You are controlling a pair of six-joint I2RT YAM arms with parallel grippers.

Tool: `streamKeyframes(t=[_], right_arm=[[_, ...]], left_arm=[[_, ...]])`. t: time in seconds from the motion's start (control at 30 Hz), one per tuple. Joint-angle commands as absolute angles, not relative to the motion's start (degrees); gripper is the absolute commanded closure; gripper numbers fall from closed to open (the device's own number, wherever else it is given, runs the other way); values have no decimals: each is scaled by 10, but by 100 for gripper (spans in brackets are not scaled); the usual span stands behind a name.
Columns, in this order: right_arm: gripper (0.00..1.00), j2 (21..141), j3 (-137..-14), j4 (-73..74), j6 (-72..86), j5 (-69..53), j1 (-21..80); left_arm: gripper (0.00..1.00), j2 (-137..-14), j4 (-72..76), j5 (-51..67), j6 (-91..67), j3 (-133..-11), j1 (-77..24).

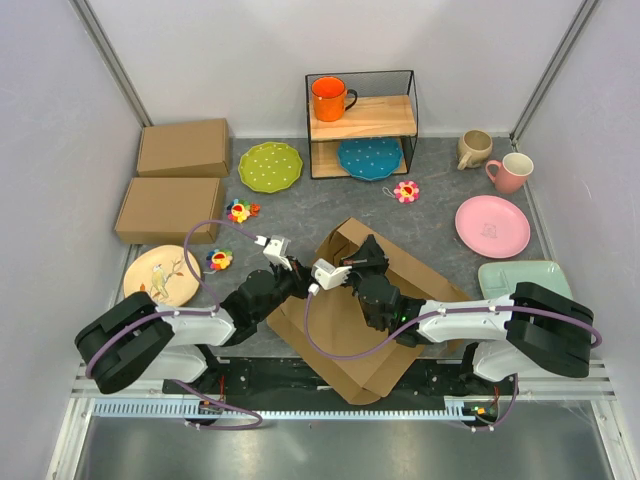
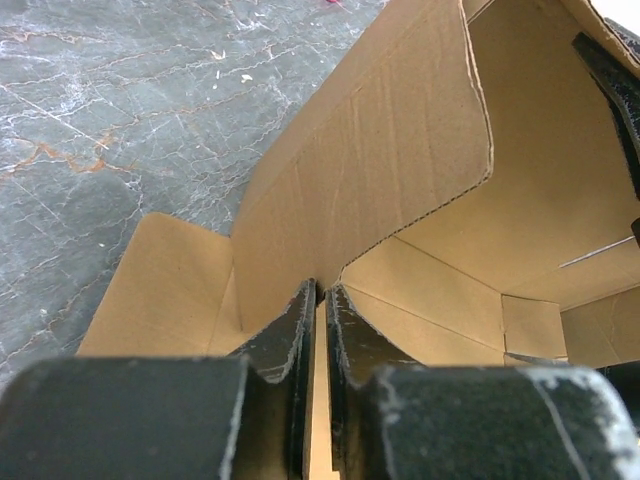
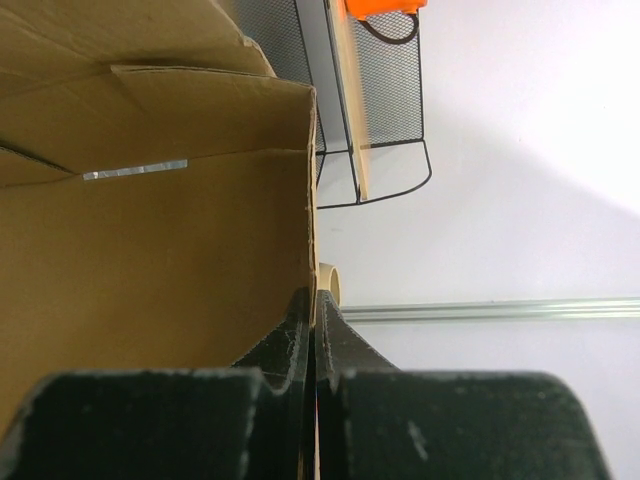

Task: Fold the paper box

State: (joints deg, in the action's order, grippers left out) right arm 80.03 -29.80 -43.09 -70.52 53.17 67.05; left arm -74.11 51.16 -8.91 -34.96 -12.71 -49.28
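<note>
The left gripper (image 2: pixel 320 300) is squeezed tight on a thin side wall of the paper box (image 1: pixel 345 345), with one finger on each side of the card. The right gripper (image 3: pixel 313 305) pinches the edge of another standing wall of the paper box in the same way. The paper box is half open with some flaps up. It sits on the grey counter (image 1: pixel 440 250) between the two arms. Behind the paper box stands a wire shelf (image 1: pixel 375 118) with an orange mug (image 1: pixel 330 98) on its upper board. A pink plate (image 1: pixel 492 225) lies to the right of the paper box.
</note>
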Motion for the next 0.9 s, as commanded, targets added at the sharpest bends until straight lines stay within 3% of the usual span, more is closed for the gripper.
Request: streamKeyframes(t=[0.0,0.17,0.57,0.87], right_arm=[[100,802,-284,-404,-688,541,675],[100,802,-280,-388,-683,541,675],[100,812,-275,-374,-657,541,675],[100,829,-294,-376,-648,545,675]], left_arm=[[86,-723,466,-101,-368,-120,-497],[55,-654,353,-136,-346,-141,-496],[49,-533,262,-228,-329,-144,-495],[32,-685,416,-126,-214,-206,-490]])
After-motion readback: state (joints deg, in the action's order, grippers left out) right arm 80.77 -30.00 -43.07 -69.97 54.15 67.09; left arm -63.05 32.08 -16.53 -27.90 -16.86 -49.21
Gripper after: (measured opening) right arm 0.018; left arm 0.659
